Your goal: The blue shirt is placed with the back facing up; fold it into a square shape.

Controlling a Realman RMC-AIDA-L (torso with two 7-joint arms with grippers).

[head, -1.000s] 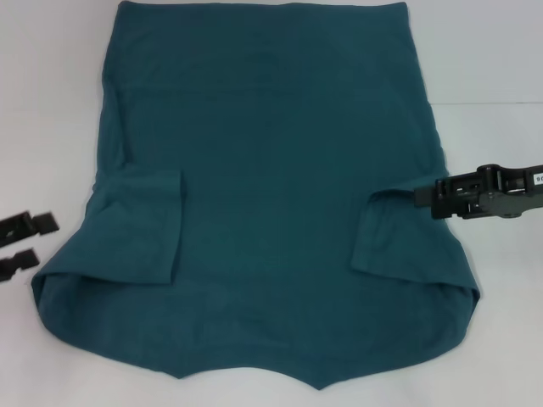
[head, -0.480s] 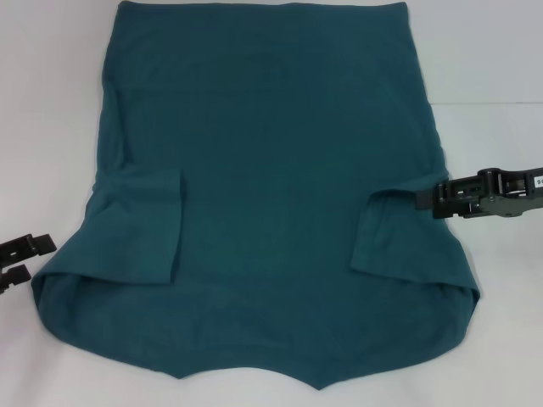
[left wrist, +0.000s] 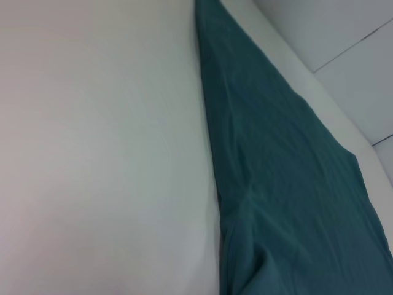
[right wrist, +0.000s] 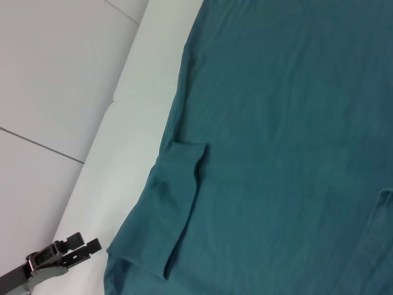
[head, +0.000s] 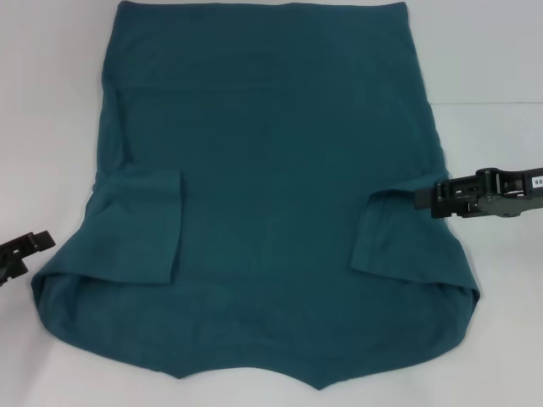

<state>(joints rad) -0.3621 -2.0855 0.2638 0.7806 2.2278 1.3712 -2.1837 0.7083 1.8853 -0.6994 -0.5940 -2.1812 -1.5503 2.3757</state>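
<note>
The blue shirt [head: 271, 195] lies flat on the white bench [head: 51, 102], filling the middle of the head view from the top edge almost to the bottom. Its cloth is a matte, soft-looking teal knit, plain on the visible side, with faint creases. Both short sleeves are folded inward as flat rectangular flaps at centre left and centre right, and the bottom outline curves between two small points.

The right end effector [head: 437, 198], black and blocky, sits at the right edge of the frame with its tip over the shirt's side edge by the folded sleeve; whether it is open or grips the cloth I cannot tell.

The left end effector [head: 19, 254] rests at the lower left edge, off the shirt; in the right wrist view [right wrist: 73, 247] its two dark fingers are spread apart, holding nothing.

The left wrist view shows only the shirt's long side edge [left wrist: 212, 153] against the smooth bench.
</note>
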